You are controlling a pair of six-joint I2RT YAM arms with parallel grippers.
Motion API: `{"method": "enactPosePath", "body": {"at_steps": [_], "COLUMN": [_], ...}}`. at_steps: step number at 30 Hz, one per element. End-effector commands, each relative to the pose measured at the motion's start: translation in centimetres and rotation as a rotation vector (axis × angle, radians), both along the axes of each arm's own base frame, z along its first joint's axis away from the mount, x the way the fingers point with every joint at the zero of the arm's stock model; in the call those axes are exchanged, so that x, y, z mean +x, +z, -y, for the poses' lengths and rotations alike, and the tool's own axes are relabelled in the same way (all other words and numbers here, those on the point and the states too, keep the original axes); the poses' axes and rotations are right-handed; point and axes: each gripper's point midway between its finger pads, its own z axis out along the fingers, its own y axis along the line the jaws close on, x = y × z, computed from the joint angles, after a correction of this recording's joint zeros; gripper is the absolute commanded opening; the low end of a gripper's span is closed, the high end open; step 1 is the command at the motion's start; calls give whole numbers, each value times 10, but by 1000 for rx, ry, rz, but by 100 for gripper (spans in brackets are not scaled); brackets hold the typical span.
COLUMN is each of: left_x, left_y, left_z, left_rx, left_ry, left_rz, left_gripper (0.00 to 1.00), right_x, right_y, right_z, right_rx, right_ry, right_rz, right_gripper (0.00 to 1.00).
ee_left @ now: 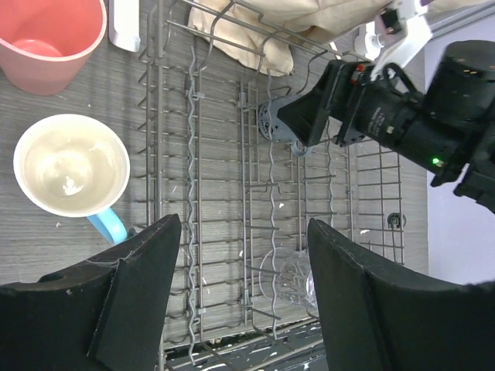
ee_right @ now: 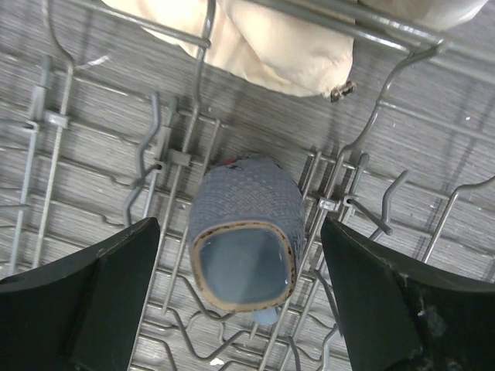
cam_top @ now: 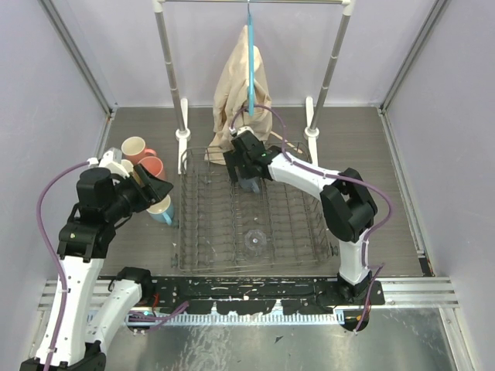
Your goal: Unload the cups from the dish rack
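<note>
The dark wire dish rack (cam_top: 309,224) lies mid-table. A grey-blue mug (ee_right: 246,239) lies on its side between the prongs at the rack's far end, base towards the right wrist camera. My right gripper (ee_right: 238,255) is open just above it, one finger on either side, not touching. A clear glass (ee_left: 290,278) lies in the rack's near part (cam_top: 254,238). My left gripper (ee_left: 244,286) is open and empty above the rack's left edge (cam_top: 158,189). Left of the rack stand two salmon-pink mugs (cam_top: 135,148) (cam_top: 152,168) and a light blue mug (ee_left: 71,166).
A silver clothes rail (cam_top: 334,54) with beige cloth (cam_top: 241,77) stands behind the rack, and the cloth's hem hangs over the rack's far edge (ee_right: 271,46). A white rail foot (ee_left: 124,23) sits beside the pink mug (ee_left: 50,39). Grey walls close in both sides.
</note>
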Motion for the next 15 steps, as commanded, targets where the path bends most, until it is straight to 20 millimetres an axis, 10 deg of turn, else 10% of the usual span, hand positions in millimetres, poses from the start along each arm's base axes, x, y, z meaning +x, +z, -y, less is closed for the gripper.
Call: {"method": "enactPosePath", "body": {"at_steps": [1,7,15], "left_x": [-8,-7,-8], "left_y": [5,1,-5], "left_z": [1,4,3], "left_rx": [3,-9,-8], "left_ry": [-21,-33,-22], "left_rz": [18,0,-10], "left_gripper": [74,74,74], "right_x": [5,2,4], "right_y": [1,-18,-21], "right_z": [7,10,11], "right_rx": [-40,-48,-44], "right_ry": [-19,-22,-28], "right_rz": [20,-4,-3], "right_gripper": [91,78,19]}}
